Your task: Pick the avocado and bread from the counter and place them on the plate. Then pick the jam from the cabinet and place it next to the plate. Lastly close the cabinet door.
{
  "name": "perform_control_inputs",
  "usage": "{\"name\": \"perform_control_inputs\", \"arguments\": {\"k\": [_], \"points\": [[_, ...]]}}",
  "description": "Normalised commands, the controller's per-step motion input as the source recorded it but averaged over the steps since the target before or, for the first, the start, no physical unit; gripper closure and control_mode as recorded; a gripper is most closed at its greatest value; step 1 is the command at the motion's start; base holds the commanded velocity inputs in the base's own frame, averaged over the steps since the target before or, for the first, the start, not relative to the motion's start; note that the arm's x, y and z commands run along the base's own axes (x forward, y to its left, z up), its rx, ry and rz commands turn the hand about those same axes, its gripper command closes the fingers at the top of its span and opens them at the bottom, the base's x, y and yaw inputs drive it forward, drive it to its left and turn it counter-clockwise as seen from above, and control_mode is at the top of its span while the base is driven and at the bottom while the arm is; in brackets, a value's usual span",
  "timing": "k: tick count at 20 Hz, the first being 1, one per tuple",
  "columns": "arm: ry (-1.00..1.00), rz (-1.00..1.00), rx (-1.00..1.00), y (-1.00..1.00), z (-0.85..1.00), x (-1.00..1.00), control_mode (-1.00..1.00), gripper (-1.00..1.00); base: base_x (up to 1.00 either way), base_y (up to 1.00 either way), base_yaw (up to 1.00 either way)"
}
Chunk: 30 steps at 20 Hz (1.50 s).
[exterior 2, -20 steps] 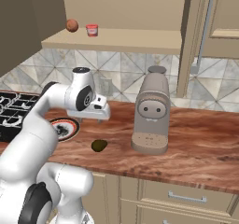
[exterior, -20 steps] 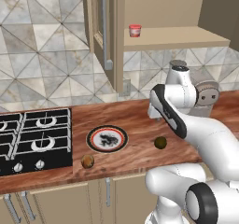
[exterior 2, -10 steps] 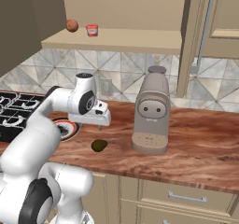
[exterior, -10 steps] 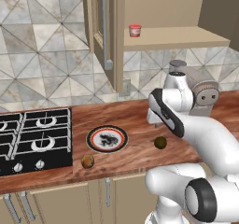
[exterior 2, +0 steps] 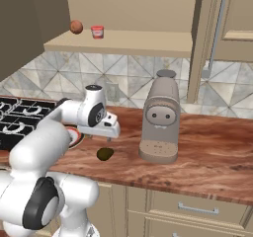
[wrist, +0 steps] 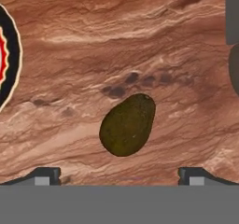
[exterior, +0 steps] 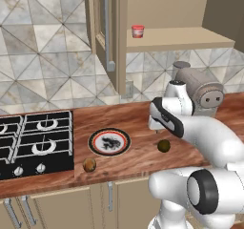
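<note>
From the left base view, the gripper hangs above the counter, a reddish-brown wood-grain top. The avocado lies just in front of the gripper, toward the counter's front edge, and the plate sits to the gripper's left. The bread lies beyond the plate, nearer the front edge beside the stove. Above and left of the gripper the cabinet door stands open, and the jam rests on the shelf inside the cabinet. A grey coffee machine stands behind the arm against the patterned tile wall.

In the right base view the gripper hovers over the avocado, apparently not touching, though the gap is hard to judge. The jam sits on the shelf high above.

In the hand view the fingertips stand wide apart with nothing between them. The avocado lies on bare wood ahead, roughly centred, and the plate rim curves at the left.
</note>
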Motion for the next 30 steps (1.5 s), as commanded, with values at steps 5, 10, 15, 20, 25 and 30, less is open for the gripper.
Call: {"name": "perform_control_inputs", "arguments": {"k": [5, 10, 15, 20, 25, 30], "points": [[0.00, -0.04, 0.00, -0.06, -0.36, 0.24, -1.00, -1.00, 0.00, 0.00, 0.00], [0.02, -0.03, 0.00, -0.01, -0.31, 0.04, -1.00, -1.00, 0.00, 0.00, 0.00], [0.10, -0.03, 0.00, -0.02, -0.37, 0.00, -1.00, -1.00, 0.00, 0.00, 0.00], [0.10, -0.03, 0.00, -0.08, -0.32, 0.00, -1.00, -1.00, 0.00, 0.00, 0.00], [0.08, -0.03, 0.01, -0.01, -0.21, 0.00, -1.00, -1.00, 0.00, 0.00, 0.00], [0.07, -0.02, 0.00, 0.00, -0.24, 0.00, -1.00, 1.00, 0.00, 0.00, 0.00]]}}
